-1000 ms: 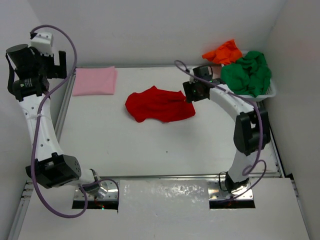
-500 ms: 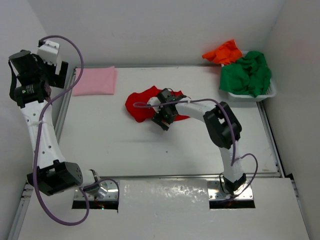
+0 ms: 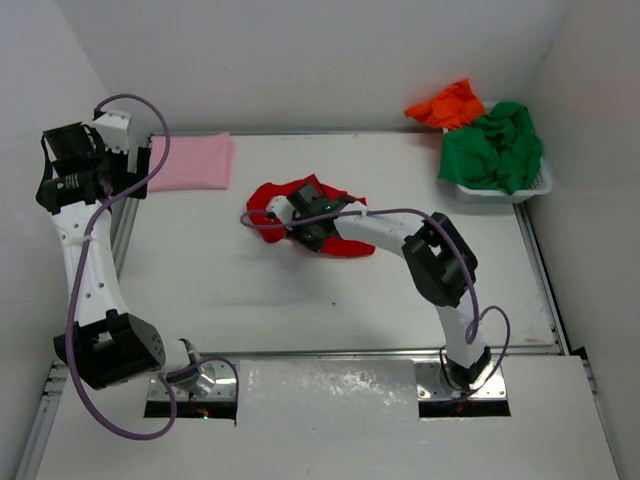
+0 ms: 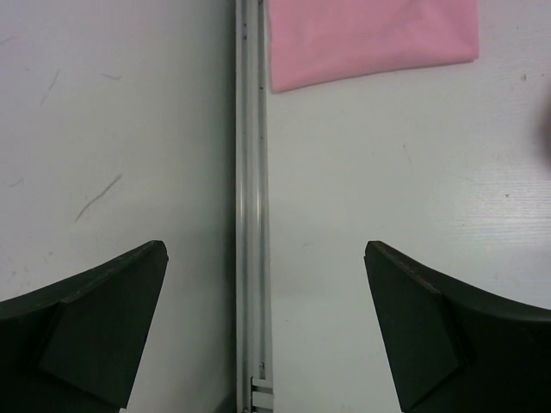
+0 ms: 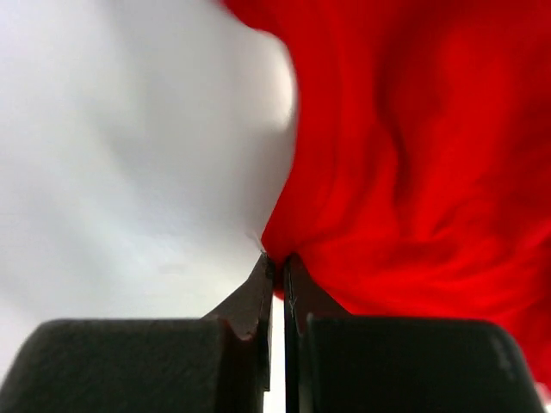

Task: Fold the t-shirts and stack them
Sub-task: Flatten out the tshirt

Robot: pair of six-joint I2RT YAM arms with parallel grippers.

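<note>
**Item:** robot manipulation lab cell.

**Identifying features:** plain white panel walls (image 3: 300, 60) are boxing in a bare white table (image 3: 250, 300) on three sides. Aluminium rails (image 3: 330, 352) are edging the tabletop. A left arm (image 3: 85, 270) and a right arm (image 3: 460, 320), white and black, are standing on metal plates (image 3: 190, 398) at the near edge, purple cables (image 3: 160, 130) looping along them.

**Stock:** a red t-shirt (image 3: 262, 198) is lying on the table. A green t-shirt (image 3: 492, 150) is filling a white mesh basket (image 3: 540, 185) at the far right corner.
</note>
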